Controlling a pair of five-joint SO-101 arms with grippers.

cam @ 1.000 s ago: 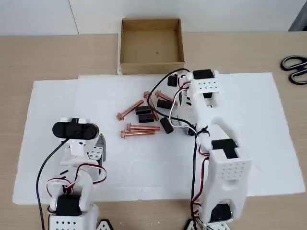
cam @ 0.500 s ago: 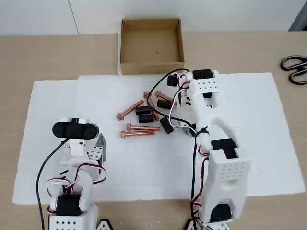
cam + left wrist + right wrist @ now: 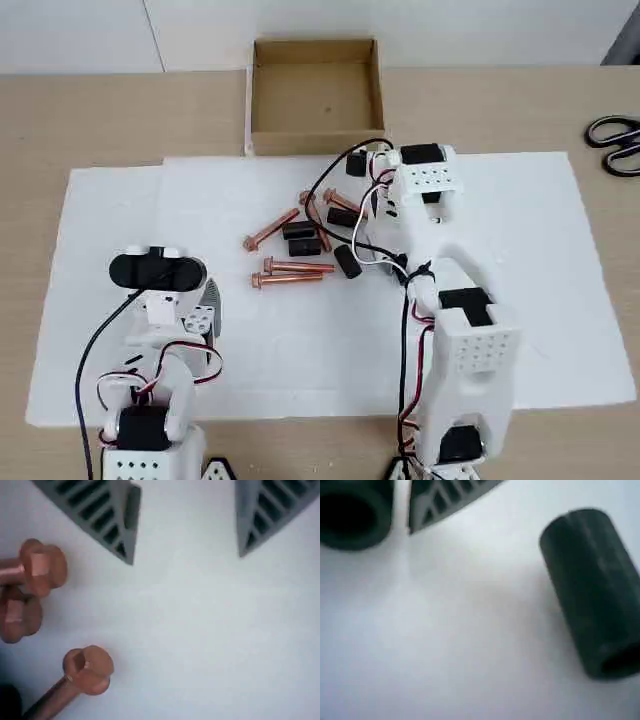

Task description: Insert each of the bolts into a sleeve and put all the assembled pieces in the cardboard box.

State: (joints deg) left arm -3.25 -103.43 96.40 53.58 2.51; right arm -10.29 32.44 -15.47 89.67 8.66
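Cardboard box [image 3: 315,140] at the far side of the worktop [image 3: 120,110], open on top, bare brown floor showing. Just in front of the box, on a white sheet [image 3: 130,200]: copper bolts [image 3: 290,280] and black sleeves [image 3: 300,230], loose in one cluster, all outside the box, bolts and sleeves mixed together. Three bolts in plain sight on the side farther from the box. Two more nearer the box, partly crossed by cables [image 3: 380,252], so hard to count for sure. Small black piece [image 3: 358,167] close to the box's front right corner, either a sleeve or an arm part, cannot tell which.

Left gripper [image 3: 185,552] well away from the box, beyond the bolts, spread wide, holding nothing, bare sheet between its tips. Three bolt heads close by in the left wrist view, one cut off at the frame edge, shanks mostly out of frame.

Right gripper [image 3: 447,499] near the box's front right corner, hidden under its own white wrist [image 3: 425,180] in the high view and cut off by the frame edge in the right wrist view. How far open: cannot tell. Two blurred sleeves close by, one [image 3: 592,590] on its side, the other [image 3: 350,512] cropped.

Scissors [image 3: 615,135] far out to the right of the box, clipped by the frame edge.
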